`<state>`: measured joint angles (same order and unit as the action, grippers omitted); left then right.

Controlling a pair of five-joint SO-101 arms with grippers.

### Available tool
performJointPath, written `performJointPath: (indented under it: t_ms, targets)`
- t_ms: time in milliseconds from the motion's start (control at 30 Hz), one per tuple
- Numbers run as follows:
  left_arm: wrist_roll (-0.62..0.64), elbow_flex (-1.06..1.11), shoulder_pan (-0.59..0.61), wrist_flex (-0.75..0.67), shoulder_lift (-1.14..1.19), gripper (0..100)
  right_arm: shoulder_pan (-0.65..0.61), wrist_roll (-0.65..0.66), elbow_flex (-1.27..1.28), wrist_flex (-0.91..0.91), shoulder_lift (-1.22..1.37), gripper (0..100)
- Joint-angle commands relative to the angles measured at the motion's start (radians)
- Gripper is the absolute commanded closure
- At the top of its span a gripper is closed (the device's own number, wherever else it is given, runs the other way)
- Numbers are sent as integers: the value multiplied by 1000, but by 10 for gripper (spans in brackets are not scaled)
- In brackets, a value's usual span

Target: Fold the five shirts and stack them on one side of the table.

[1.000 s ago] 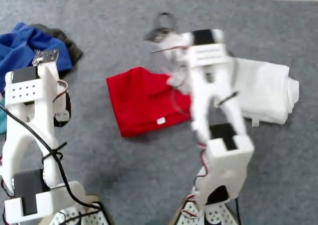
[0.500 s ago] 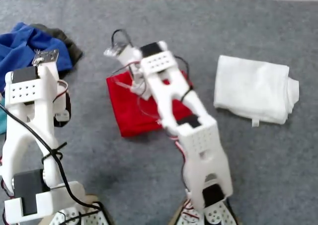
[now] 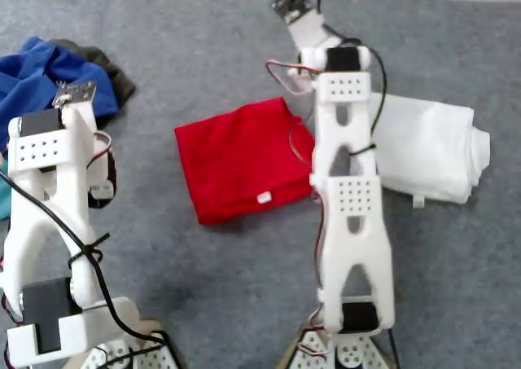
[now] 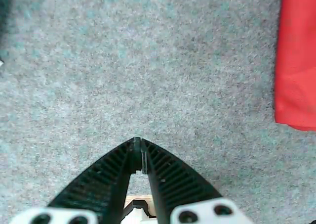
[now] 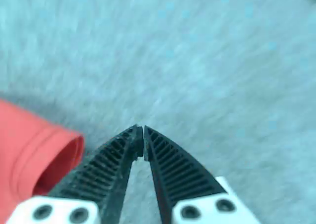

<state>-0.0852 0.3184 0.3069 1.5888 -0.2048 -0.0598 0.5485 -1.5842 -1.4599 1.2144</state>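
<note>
**Red shirt folded at mid-desk, both claws closed and empty**

Near the middle of the desk (image 3: 203, 287), flat on the grey cover: the red shirt (image 3: 240, 159). Folded into a rough square and turned a little askew. Plain bright red, smooth on top, with a small white label (image 3: 263, 197) at the near edge. Rounded and rolled at one corner in the right wrist view.

To the right of it: the white shirt (image 3: 431, 153), folded too, but into a thicker bundle with soft layers at its right end. Partly covered by the right arm (image 3: 350, 214) in the high view, but apart from the red shirt.

Far to the left, well apart from both: the blue shirt (image 3: 32, 80), not folded, only a crumpled heap. Touching it from behind, a dark grey-green garment (image 3: 106, 66), also crumpled. At the very left border, a strip of teal cloth (image 3: 3, 194).

Right arm stretched long across the desk, between the red shirt and the white shirt. Right claw (image 5: 142, 130) closed tip to tip, gripping nothing, above bare grey cover, just beside the rolled red corner.

Left arm (image 3: 49, 190) bent upright at the left side, between the blue heap and the red shirt. Left claw (image 4: 138, 141) closed as well, empty, over bare desk, apart from the red edge.
</note>
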Motion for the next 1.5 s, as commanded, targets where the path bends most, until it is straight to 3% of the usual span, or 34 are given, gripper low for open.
performJointPath:
  t_ms: [0, 100, 267, 500, 800, 967, 1267, 1367, 1467]
  targets:
    - [-9, -2, -8, 6, -37, 970, -21, -3, -71, -109, -65, 984]
    - [-9, -2, -10, 0, -35, 970, -68, -3, -85, -293, -110, 984]
    - [-3, -51, -117, -38, -37, 970, -48, -55, 35, -311, -234, 984]
    - [-2, -2, -262, -345, -26, 970, -28, -49, 777, -305, -670, 985]
    - [3, 183, -392, -677, -25, 970, -104, -57, 1454, -86, -1018, 985]
    - [150, 191, -384, -787, 38, 971, -91, -51, 1672, 74, -1027, 985]
    - [241, -124, -410, -775, 559, 971, 41, -48, 1928, 328, -1027, 985]
    - [239, -248, -410, -664, 605, 971, 74, -2, 1988, 411, -1027, 985]
    - [238, -252, -410, -649, 611, 971, 80, 14, 2002, 443, -1035, 985]
